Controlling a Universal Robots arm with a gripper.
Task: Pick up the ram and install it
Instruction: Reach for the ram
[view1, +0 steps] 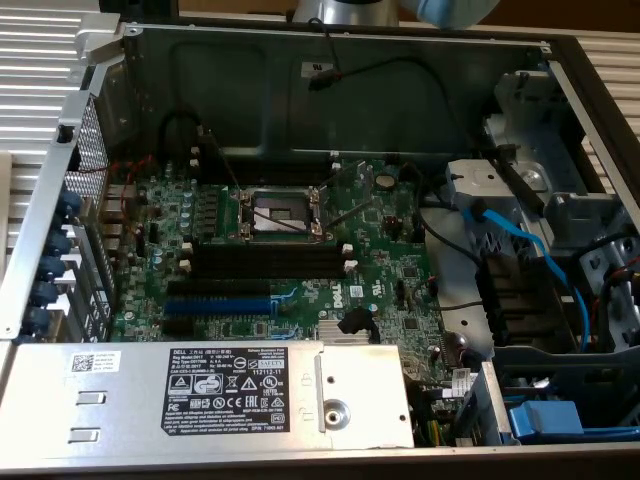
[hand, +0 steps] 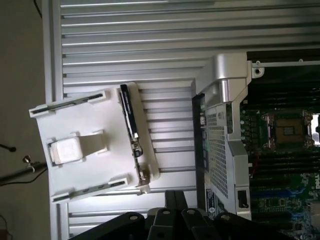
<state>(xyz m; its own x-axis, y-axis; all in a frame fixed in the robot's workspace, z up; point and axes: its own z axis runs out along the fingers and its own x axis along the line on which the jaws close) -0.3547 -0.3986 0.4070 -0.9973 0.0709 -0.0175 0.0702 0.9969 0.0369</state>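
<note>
Ram (hand: 131, 120) on edge in white holder (hand: 85, 145), gripper (hand: 176, 202) shut and empty; easily tipped by an off-centre grab.

Green motherboard (view1: 385, 232) with black memory slots (view1: 270, 264) and a blue slot (view1: 218, 301); white holder (hand: 82, 131), dark ram (hand: 129, 116), ribbed silver table (hand: 150, 40).

Claw (hand: 174, 200) over the slatted table (hand: 150, 40), right at the gap between holder (hand: 90, 120) and computer case (hand: 220, 145). On one side of the claw sits the holder, the ram (hand: 131, 117) on edge along its case-facing rim. On the other side is the case, with the motherboard (hand: 280, 205) inside. On the board, memory slots (view1: 270, 262) lie between processor socket (view1: 278, 212) and expansion slot (view1: 215, 298), with the power supply (view1: 200, 390) past that.
</note>
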